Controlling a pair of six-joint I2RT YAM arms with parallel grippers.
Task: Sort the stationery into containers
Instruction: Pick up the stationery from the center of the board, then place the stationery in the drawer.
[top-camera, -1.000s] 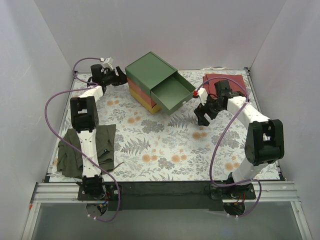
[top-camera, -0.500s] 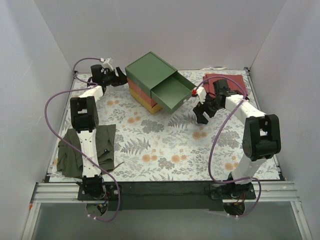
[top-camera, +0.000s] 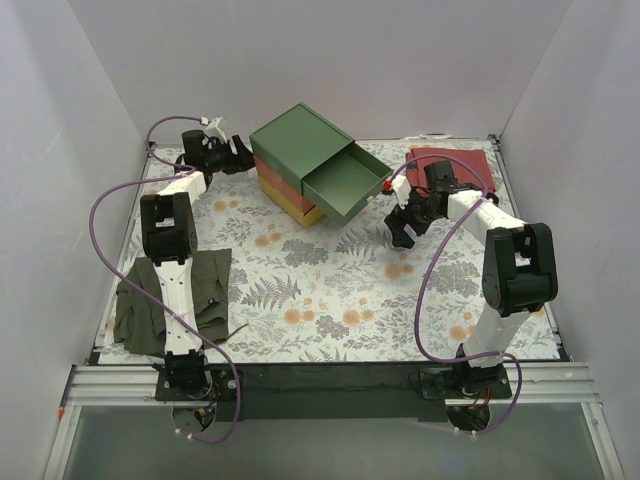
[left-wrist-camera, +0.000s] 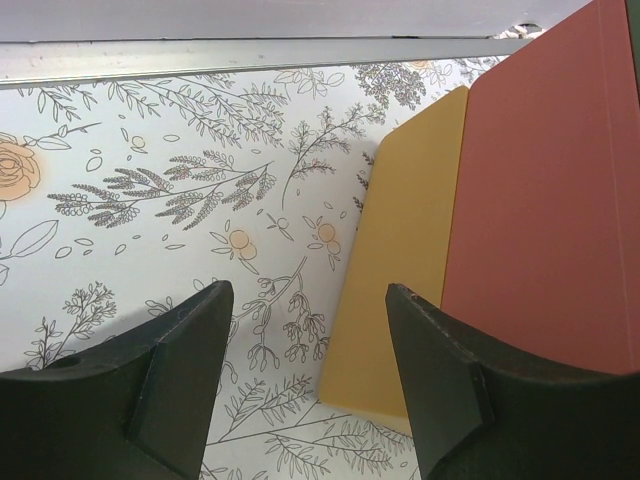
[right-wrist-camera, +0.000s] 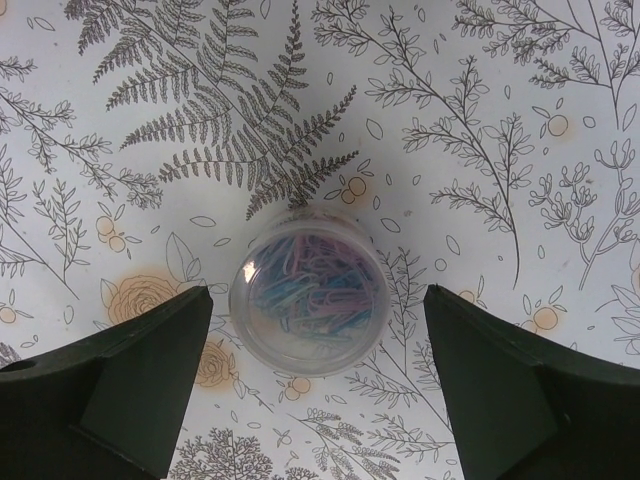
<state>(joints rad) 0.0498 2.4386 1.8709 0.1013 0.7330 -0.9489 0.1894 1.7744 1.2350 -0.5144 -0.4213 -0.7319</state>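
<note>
Right fingers (right-wrist-camera: 115, 385) released — round tub of paper clips (right-wrist-camera: 308, 300) sits midway between them on the table (right-wrist-camera: 470, 110), touching neither.

- In the top view the light is bright, even and diffuse; the white walls (top-camera: 300, 60) are evenly lit and shadows on the table (top-camera: 330, 290) are faint.
- In the right wrist view the print is sharp, with a small glint on the clear tub (right-wrist-camera: 310, 290) and a soft grey shadow around it.
- In the left wrist view a soft shadow edges the yellow drawer (left-wrist-camera: 400, 250); the near fingers (left-wrist-camera: 170, 390) are dark and featureless.
</note>
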